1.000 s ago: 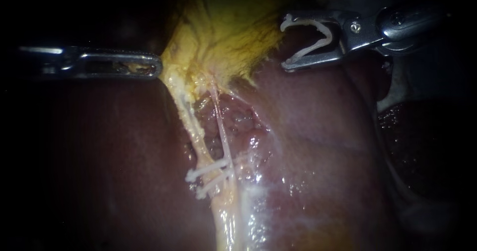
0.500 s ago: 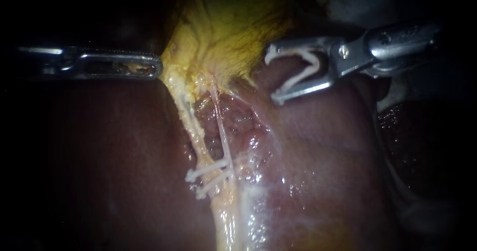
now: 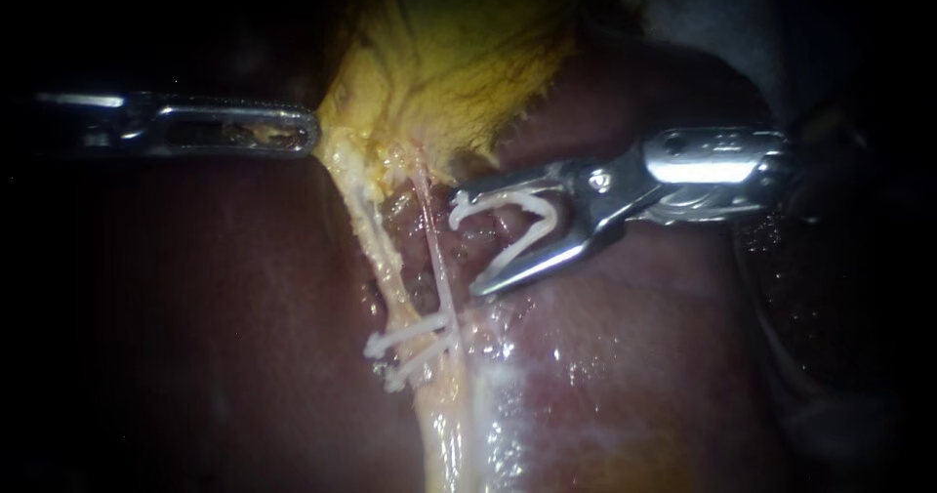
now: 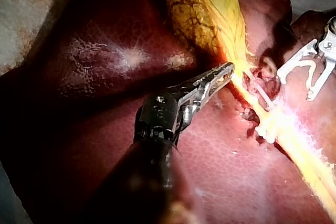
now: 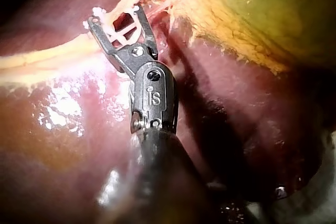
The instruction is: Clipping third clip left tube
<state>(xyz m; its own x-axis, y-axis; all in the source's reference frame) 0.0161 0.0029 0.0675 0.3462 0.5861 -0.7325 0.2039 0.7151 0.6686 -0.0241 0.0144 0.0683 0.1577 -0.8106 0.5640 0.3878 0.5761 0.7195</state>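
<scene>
While the left instrument (image 3: 310, 132) clamps its claw on the gallbladder (image 3: 449, 54), the right instrument (image 3: 465, 246) cradles a clip (image 3: 508, 198) in its wide-spread claw

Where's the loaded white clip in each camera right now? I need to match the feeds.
Endoscope view: the open clip sits just right of the middle, at the right instrument's tip, close to the tubes.
Left wrist view: past the left instrument's tip, across the tubes, in the other instrument.
Right wrist view: at its own instrument's tip, near the top, left of the middle.
Shared landmark: the yellow gallbladder.
</scene>
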